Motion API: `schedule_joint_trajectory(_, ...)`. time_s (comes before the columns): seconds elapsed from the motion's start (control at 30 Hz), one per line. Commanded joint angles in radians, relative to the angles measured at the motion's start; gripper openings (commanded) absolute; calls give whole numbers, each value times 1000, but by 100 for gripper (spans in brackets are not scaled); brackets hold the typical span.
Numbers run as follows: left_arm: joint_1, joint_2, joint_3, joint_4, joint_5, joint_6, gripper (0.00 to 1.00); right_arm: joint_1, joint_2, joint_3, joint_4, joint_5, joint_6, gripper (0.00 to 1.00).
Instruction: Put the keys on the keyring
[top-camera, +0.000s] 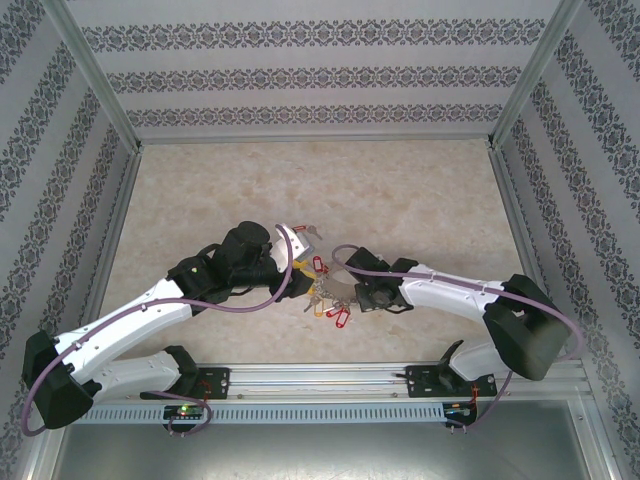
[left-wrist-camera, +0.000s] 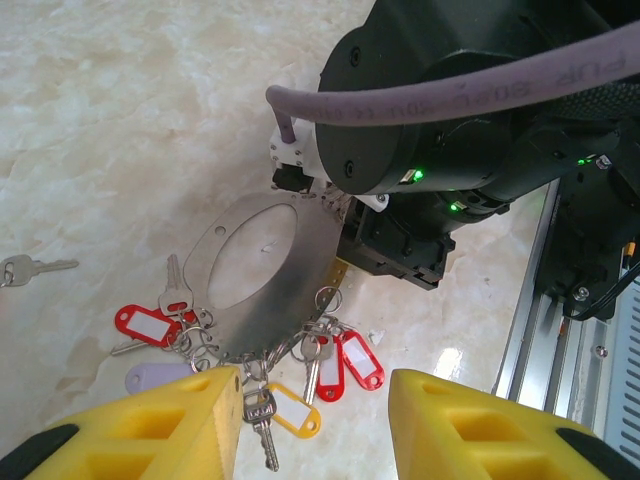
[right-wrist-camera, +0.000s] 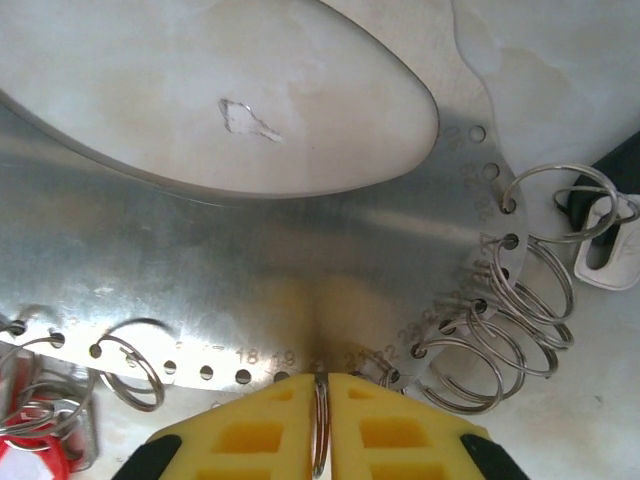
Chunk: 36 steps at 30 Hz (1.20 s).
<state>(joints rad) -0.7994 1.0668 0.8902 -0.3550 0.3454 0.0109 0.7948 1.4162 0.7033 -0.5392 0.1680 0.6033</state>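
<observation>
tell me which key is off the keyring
The silver key lying alone on the table at the left wrist view's left edge; the other keys all hang from the keyring.

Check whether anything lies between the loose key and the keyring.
Nothing visible does. In the left wrist view the loose key lies on bare table left of the keyring, apart from it; the tagged keys hang on the keyring's near edge.
</observation>
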Motion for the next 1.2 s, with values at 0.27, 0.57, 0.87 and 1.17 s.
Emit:
schedule_joint_trajectory(0.27, -14, -5, 12, -25, -8, 15, 43, 3, -6, -35, 29, -17, 27, 15)
schedule_joint_trajectory(0.57, -14, -8, 15, -29, -10, 15, 43, -7, -21, -51, 39, -28, 34, 11)
schedule_joint_trajectory(0.87, -14, -33, 20, -30, 1, 12, 43, 8, -210, -79, 81, 4, -81, 0)
schedule_joint_trajectory(1.17, -12, -64, 64, -69, 46, 13, 38, 36, -661, -117, 235, -119, -432, 0)
